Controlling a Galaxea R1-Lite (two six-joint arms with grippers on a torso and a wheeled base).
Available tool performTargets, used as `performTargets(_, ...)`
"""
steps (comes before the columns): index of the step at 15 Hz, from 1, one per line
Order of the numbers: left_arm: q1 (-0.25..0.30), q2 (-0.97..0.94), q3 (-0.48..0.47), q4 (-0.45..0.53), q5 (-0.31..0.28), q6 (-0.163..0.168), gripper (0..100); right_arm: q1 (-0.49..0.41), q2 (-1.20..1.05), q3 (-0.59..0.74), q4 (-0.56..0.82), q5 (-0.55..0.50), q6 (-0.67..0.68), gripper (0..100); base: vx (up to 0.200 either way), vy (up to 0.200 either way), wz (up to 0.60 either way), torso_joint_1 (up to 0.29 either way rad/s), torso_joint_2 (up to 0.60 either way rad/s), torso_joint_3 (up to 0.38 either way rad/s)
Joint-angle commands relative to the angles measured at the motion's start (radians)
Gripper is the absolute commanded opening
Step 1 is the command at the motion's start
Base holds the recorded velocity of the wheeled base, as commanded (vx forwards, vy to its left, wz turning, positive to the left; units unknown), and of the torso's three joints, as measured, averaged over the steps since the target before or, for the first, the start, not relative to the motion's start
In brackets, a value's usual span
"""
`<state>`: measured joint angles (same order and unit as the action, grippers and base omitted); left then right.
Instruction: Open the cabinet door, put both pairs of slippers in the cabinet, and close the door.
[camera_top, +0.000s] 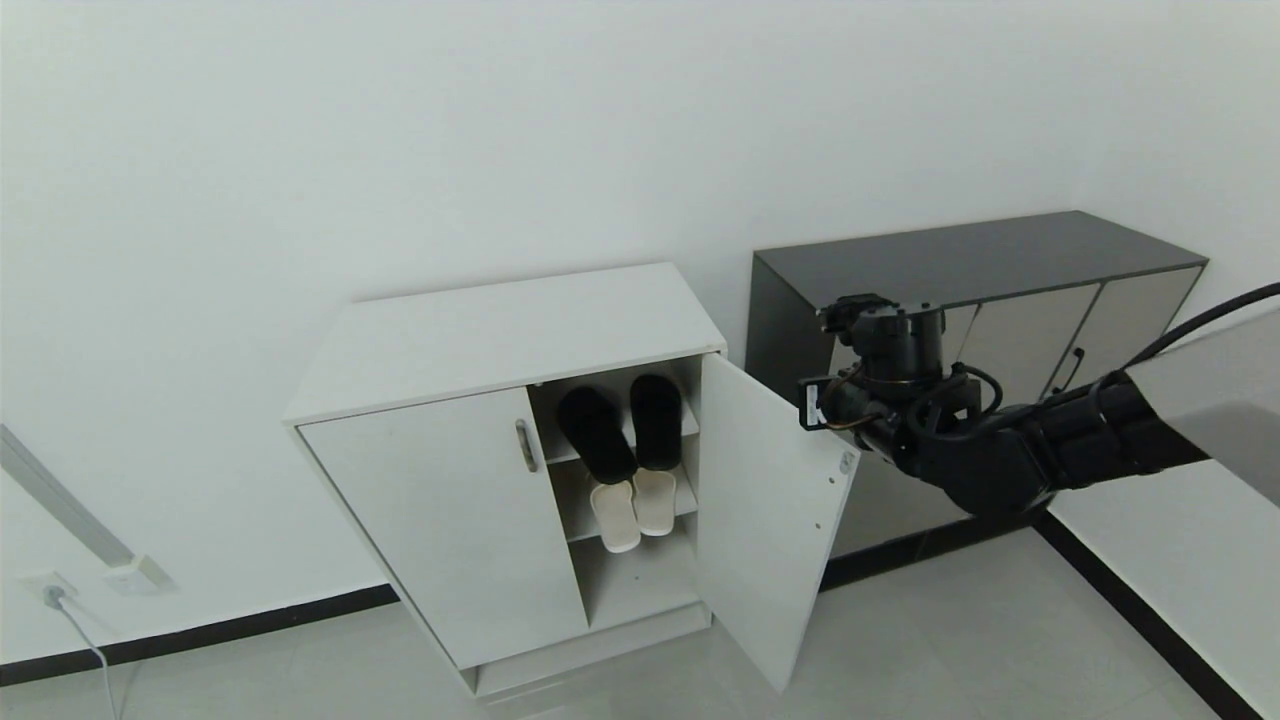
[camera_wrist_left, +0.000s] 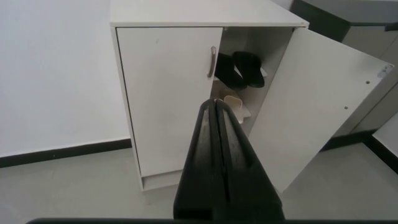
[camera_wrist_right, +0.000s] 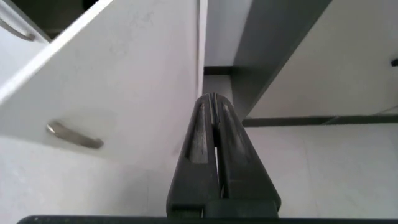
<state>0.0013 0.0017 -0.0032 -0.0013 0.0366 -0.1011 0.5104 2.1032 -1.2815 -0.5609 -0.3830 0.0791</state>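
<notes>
**2 pairs shelved, door left to close**

The left tool (camera_wrist_left: 216, 106), pressed together, faces the cabinet (camera_top: 500, 330). Inside, the black slippers (camera_top: 620, 425) sit with the white slippers (camera_top: 633, 510) at their 6 o'clock. The door (camera_top: 770, 510) stands open, with the right tool (camera_wrist_right: 213, 102), pressed together, at its 3 o'clock. Only closing seems left.

Room: plain white wall (camera_top: 400, 120); black skirting strip (camera_top: 200, 634) at its foot; pale grey floor (camera_top: 950, 640). Furniture: low dark grey sideboard (camera_top: 980, 250) with lighter doors (camera_top: 1130, 310), against the wall. Fittings, low on the left: white cable trunking (camera_top: 60, 500), wall socket (camera_top: 48, 590) with grey cable (camera_top: 95, 655).
</notes>
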Motion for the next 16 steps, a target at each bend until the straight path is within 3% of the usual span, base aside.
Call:
performTargets(1, 0.0, 0.0, 0.0, 0.0, 0.0, 0.0, 0, -0.024, 0.072, -0.03, -0.001, 0.003, 0.002, 0, 0.0, 0.0, 0.0, 0.0, 0.0, 0.0)
performTargets(16, 0.0, 0.0, 0.0, 0.0, -0.001, 0.0, 0, -0.036, 0.156, -0.065, -0.001, 0.01, 0.028, 0, 0.0, 0.0, 0.0, 0.0, 0.0, 0.0)
